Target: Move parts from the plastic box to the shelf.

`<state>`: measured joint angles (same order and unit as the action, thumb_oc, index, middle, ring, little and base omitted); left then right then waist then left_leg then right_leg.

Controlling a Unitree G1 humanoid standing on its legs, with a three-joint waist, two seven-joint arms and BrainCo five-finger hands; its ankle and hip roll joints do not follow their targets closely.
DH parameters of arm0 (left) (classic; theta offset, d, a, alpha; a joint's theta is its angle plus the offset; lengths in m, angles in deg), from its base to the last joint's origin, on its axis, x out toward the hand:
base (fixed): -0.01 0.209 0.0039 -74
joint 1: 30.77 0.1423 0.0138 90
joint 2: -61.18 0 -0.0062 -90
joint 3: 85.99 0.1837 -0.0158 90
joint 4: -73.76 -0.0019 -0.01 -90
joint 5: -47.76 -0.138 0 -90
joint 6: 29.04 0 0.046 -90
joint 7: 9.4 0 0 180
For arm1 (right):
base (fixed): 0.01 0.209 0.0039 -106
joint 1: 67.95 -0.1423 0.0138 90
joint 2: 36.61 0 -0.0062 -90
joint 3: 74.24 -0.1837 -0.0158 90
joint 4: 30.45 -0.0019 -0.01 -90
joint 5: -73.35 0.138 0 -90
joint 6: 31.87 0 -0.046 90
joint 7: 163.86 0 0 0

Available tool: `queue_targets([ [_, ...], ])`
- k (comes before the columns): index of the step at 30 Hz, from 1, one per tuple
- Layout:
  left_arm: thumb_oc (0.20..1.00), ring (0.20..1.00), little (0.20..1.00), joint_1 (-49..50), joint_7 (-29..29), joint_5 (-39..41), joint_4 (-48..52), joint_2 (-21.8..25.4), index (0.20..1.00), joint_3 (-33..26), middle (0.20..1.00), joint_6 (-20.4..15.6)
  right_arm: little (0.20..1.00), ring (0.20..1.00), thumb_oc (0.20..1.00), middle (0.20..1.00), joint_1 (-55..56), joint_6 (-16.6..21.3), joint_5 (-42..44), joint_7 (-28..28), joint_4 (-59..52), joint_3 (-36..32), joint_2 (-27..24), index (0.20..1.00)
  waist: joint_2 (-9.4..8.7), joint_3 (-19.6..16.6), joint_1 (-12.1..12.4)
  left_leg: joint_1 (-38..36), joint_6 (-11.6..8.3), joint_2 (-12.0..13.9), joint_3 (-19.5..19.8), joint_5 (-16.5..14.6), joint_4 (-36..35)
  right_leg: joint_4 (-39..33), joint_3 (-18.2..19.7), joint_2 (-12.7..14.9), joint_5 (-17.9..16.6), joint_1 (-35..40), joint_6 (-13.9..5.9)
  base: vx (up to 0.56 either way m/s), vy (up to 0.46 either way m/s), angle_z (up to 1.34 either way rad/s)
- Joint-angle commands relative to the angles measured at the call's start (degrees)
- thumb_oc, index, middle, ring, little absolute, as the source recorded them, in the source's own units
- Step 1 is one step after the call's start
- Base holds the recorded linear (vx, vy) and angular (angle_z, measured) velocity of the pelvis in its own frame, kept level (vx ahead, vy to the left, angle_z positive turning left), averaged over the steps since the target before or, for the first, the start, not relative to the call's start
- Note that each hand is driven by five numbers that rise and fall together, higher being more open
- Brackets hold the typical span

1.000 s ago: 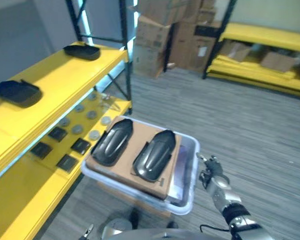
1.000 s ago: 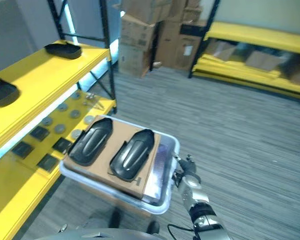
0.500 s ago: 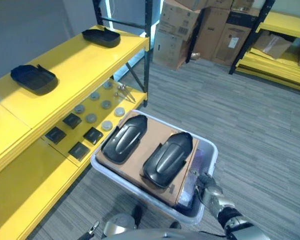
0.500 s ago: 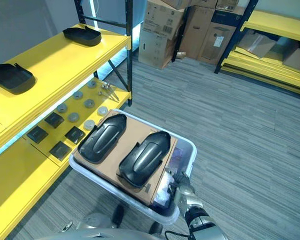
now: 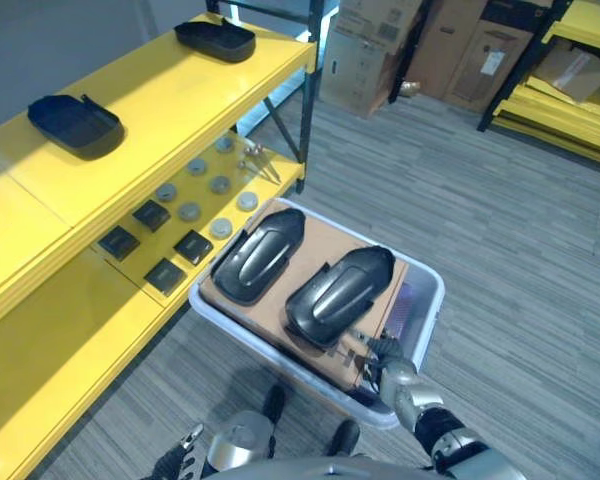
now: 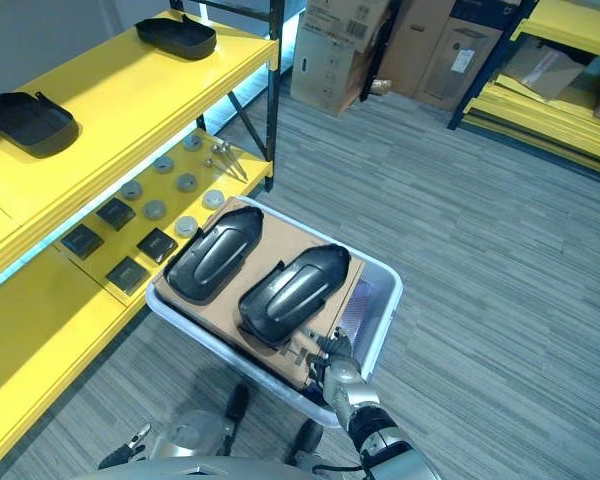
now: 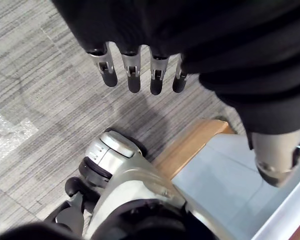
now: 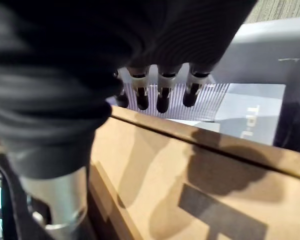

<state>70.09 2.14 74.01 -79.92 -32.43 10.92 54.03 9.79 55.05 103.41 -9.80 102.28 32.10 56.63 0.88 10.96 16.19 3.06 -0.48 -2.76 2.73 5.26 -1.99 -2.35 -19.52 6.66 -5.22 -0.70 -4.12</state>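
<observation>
Two glossy black parts [image 5: 258, 255] are seen on brown cardboard [image 5: 310, 262] in a translucent pale plastic box [image 5: 423, 330]; the shelf [image 5: 160, 100] is yellow, the floor [image 5: 520, 230] grey-striped.

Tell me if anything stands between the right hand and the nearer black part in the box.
Nothing visible does. The right hand, fingers straight, hovers over the corner of the cardboard sheet in the plastic box; the nearer black part lies on that sheet just beyond it, with bare cardboard between.
</observation>
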Motion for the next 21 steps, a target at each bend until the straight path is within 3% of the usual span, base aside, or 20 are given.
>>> queue_targets([
  [1,1.0,1.0,1.0,-1.75,0.07,1.09,-1.71,-0.06,1.0,1.35,1.0,-1.37,1.0,1.0,1.0,1.0,-0.96,4.87,2.11,-4.34,-2.32,-0.71,-1.59,1.0,-1.33,-0.71,1.07,2.87,-0.18,1.85,3.68,-1.44,0.12,1.11,0.72,3.87,2.75,3.0,-4.15,0.04,0.022,-0.05],
  [3,1.0,1.0,1.0,-0.84,0.75,0.91,-2.21,-0.18,1.0,0.88,1.0,-1.85,1.0,1.0,1.0,1.0,-0.29,5.85,0.65,-5.2,-3.11,-3.04,-2.35,1.0,-1.44,-1.02,0.94,2.48,-0.18,1.97,3.37,-1.7,0.36,1.13,0.97,3.9,2.92,3.48,-4.11,0.08,0.017,-0.03],
  [11,1.0,1.0,1.0,0.43,0.73,0.23,-2.2,-0.76,1.0,0.43,1.0,-2.1,1.0,1.0,1.0,1.0,1.73,3.31,1.19,-2.49,-4.72,-4.23,-2.28,1.0,-2.06,-1.79,0.81,2.17,-0.47,2.32,2.87,-2.04,0.67,0.67,1.11,3.92,3.24,4.37,-4.14,0.05,0.0,-0.04],
  [21,1.0,1.0,1.0,0.3,0.89,0.48,-3.01,-0.92,1.0,2.22,1.0,-2.34,1.0,1.0,1.0,1.0,-3.14,1.45,-2.18,-5.08,-1.78,-1.01,-1.46,1.0,-0.75,-1.6,2.98,3.58,-0.54,1.33,4.5,-1.83,1.87,0.69,-0.19,5.03,3.34,4.79,-4.45,0.02,0.051,0.04],
])
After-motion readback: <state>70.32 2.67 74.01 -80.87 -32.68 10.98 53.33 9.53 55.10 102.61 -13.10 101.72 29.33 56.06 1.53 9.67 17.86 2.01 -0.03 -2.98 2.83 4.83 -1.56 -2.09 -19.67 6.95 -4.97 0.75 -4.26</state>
